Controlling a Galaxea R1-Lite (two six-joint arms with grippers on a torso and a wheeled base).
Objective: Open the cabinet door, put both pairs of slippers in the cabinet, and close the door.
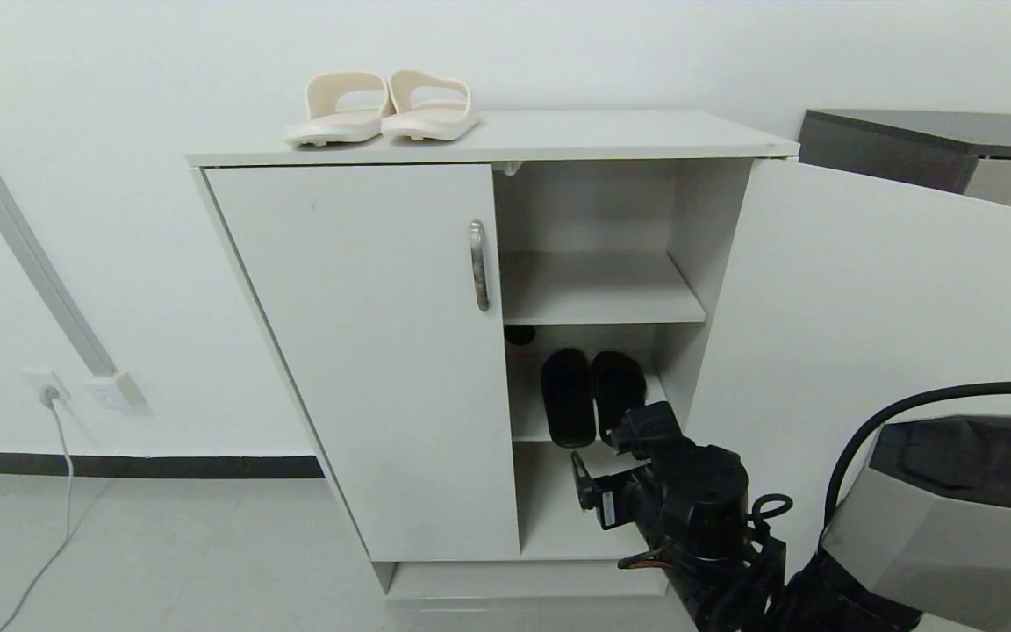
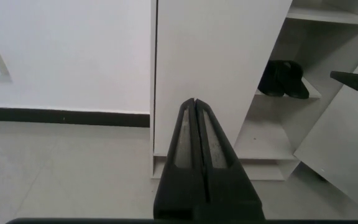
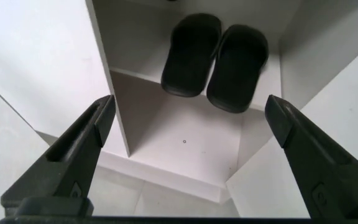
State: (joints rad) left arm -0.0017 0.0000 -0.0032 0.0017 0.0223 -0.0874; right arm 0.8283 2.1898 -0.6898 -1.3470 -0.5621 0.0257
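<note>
A white cabinet [image 1: 505, 136] stands against the wall with its left door [image 1: 374, 351] shut and its right door [image 1: 865, 307] swung wide open. A cream pair of slippers [image 1: 383, 107] lies on the cabinet top, toward its left end. A black pair of slippers [image 1: 593, 395] [image 3: 216, 62] [image 2: 283, 79] lies side by side on the middle shelf inside. My right gripper [image 1: 602, 452] [image 3: 190, 109] hangs open just in front of and below the black pair, holding nothing. My left gripper [image 2: 194, 102] is shut and empty, low and facing the shut left door.
The upper shelf [image 1: 598, 290] and the bottom compartment [image 1: 558, 509] hold nothing. A metal handle [image 1: 478, 265] sits on the left door's inner edge. A wall socket with a cable [image 1: 49, 391] is at the left, and a grey unit [image 1: 935, 149] stands behind the open door.
</note>
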